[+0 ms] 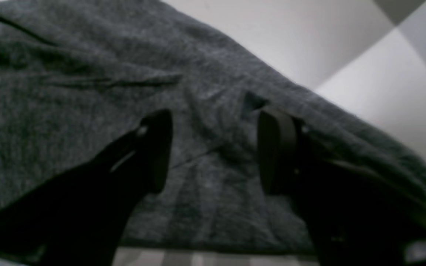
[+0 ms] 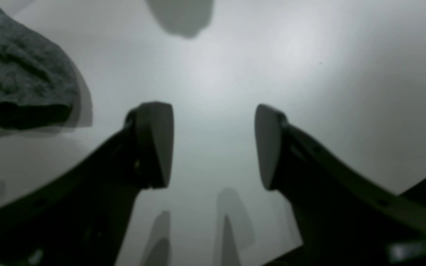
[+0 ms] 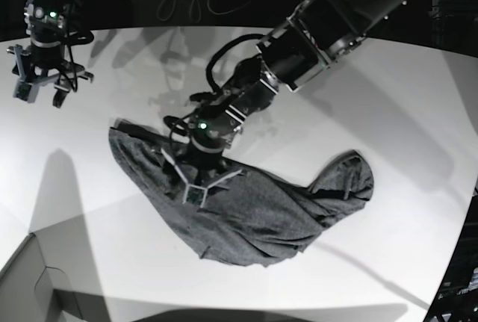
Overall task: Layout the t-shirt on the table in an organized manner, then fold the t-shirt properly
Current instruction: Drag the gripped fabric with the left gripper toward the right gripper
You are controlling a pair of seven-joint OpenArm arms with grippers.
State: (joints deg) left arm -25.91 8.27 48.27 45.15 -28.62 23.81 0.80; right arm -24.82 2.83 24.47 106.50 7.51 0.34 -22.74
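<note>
A: How are the jaws seen?
B: The left gripper (image 1: 213,151) is spread apart over the t-shirt (image 3: 254,210), nothing gripped; the right gripper (image 2: 213,146) is parted, empty.
A: The t-shirt?
B: Rumpled on the table (image 3: 403,98).

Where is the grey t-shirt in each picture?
Left wrist: the t-shirt fills most of the picture, under the open left hand.
Right wrist: only a bunched bit at the top left corner.
Base: crumpled mid-table.
Shared landmark: the white table.
</note>
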